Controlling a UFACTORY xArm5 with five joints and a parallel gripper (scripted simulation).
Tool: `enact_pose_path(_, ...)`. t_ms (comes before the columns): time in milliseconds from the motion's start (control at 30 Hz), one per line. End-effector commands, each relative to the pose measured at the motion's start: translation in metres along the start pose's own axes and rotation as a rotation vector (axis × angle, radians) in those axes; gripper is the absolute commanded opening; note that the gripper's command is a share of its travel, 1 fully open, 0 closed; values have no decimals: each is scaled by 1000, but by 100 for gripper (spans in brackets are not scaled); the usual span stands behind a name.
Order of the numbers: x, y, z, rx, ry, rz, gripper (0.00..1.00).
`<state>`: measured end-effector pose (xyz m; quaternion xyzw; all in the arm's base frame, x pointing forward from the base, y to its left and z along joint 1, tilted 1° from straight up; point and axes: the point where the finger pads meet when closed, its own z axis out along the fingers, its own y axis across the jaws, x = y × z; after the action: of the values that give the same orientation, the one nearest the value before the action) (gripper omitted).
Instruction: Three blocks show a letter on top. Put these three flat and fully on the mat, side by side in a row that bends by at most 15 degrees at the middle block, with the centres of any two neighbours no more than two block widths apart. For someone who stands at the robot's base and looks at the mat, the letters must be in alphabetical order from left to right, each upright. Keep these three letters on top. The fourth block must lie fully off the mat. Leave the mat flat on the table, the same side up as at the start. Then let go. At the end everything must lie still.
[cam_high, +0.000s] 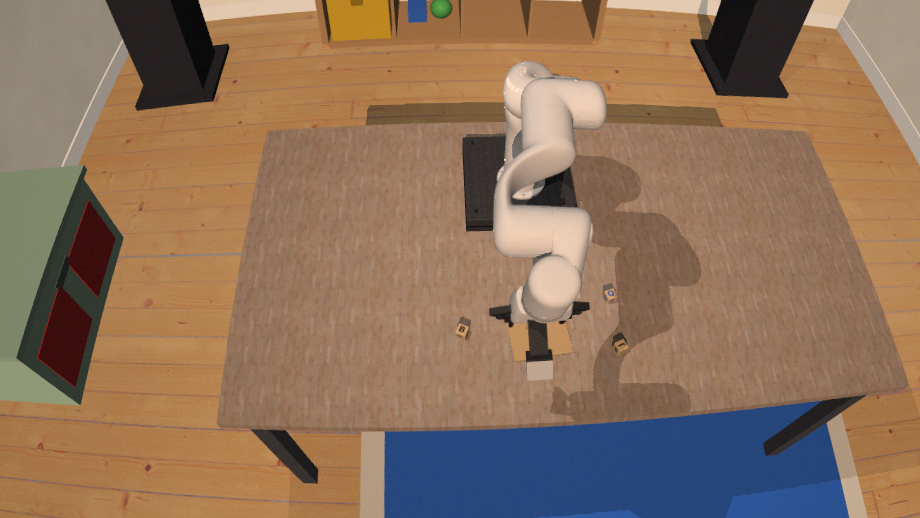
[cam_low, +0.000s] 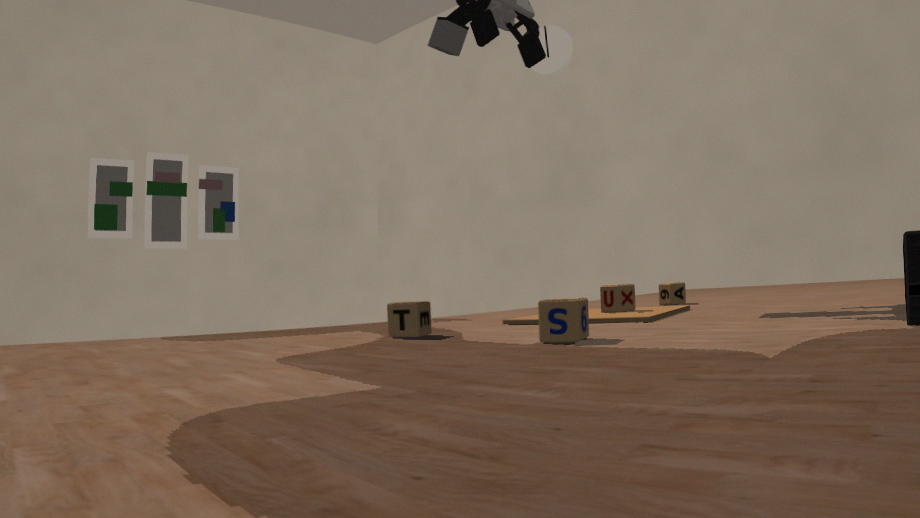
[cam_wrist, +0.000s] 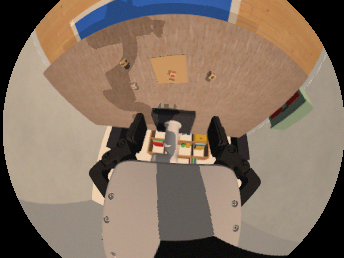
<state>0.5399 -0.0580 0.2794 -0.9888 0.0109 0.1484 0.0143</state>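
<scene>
Counting four blocks: one (cam_low: 617, 297) on the mat (cam_low: 663, 312), three off.

You are looking down past the gripper (cam_wrist: 176, 132), whose dark fingers are standing spread wide with nothing between them, high above the table (cam_wrist: 220, 37). The tan mat (cam_wrist: 160, 65) is lying near the middle of the far edge with one block (cam_wrist: 172, 76) sitting on it, while another block (cam_wrist: 211, 76) is resting off to its right. Two more blocks (cam_wrist: 124, 63) are lying to the mat's left, toward the far left corner, at the edge of the arm's shadow (cam_wrist: 123, 84).
</scene>
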Motion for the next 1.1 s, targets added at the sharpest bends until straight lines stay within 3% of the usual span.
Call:
enact_pose_path(0,0,0,-2,0,5,0,100)
enact_pose_path(700,3,-1,0,-2,12,1,100)
enact_pose_path(867,17,-8,9,-8,54,7,100)
enact_pose_path(1067,46,-23,30,-18,149,18,100)
